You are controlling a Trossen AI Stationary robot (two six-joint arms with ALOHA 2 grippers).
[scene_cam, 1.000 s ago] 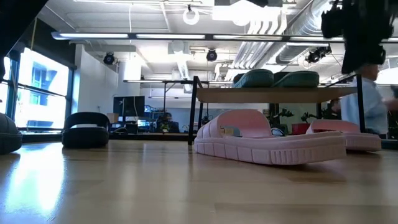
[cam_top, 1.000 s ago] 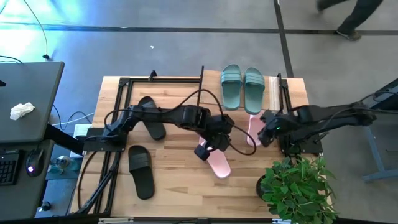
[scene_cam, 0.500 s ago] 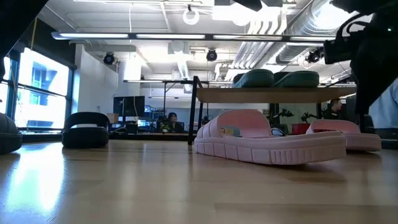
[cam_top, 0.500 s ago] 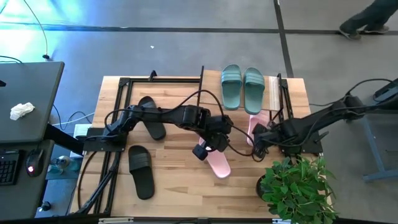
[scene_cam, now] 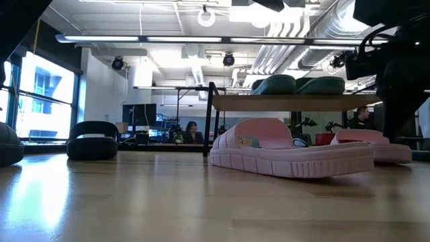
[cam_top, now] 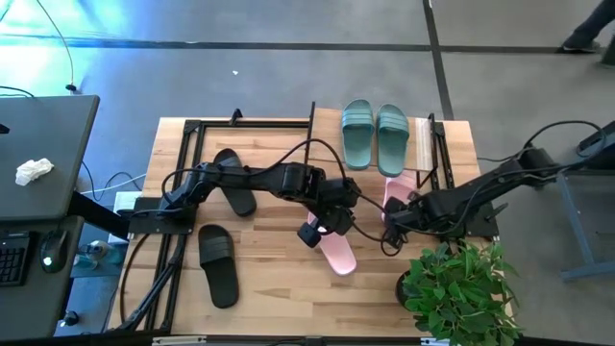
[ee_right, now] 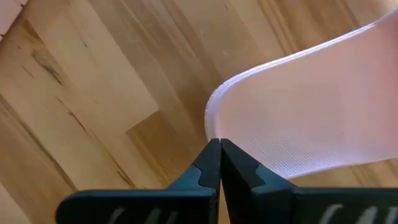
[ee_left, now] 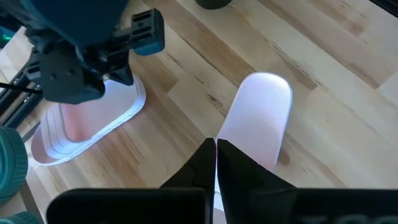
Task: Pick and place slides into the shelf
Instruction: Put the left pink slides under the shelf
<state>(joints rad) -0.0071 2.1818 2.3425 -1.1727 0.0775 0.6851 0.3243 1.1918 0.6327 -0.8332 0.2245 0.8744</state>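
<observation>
Scene: Two dark arms met over the middle of the butcher-block tabletop (cam_top: 259,279), both working near the light-pink pair.
Left hand (cam_top: 321,229): Fingers pressed together at the heel end of the nearer pink slide (cam_top: 337,253); the left wrist view showed the fingertips meeting right at that slide's edge, but whether they pinched any of it could not be told.
Right hand (cam_top: 392,215): Fingers shut tight, nothing between them, tips just at the rim of the second pink slide (cam_top: 395,189), which lay partly under the shelf (cam_top: 424,144).
Slides placed: The sage-green pair (cam_top: 374,133) sat side by side on the shelf's top board.
Slides waiting: Two black slides (cam_top: 217,264) lay well apart from the shelf on the tabletop's left half.
Step in hand, as judged: Getting a pink slide lifted or nudged toward the shelf's lower level.
How to do it well: A shut hand can only push; a sound grasp likely called for parting the fingers and closing across the wide strap or the sole's side wall.
Risk: With both arms close together over the pink pair, cables and wrists could foul one another; one arm holding back would help.
Bystander hazard: The potted plant (cam_top: 459,286) stood just beside the right arm's path.
</observation>
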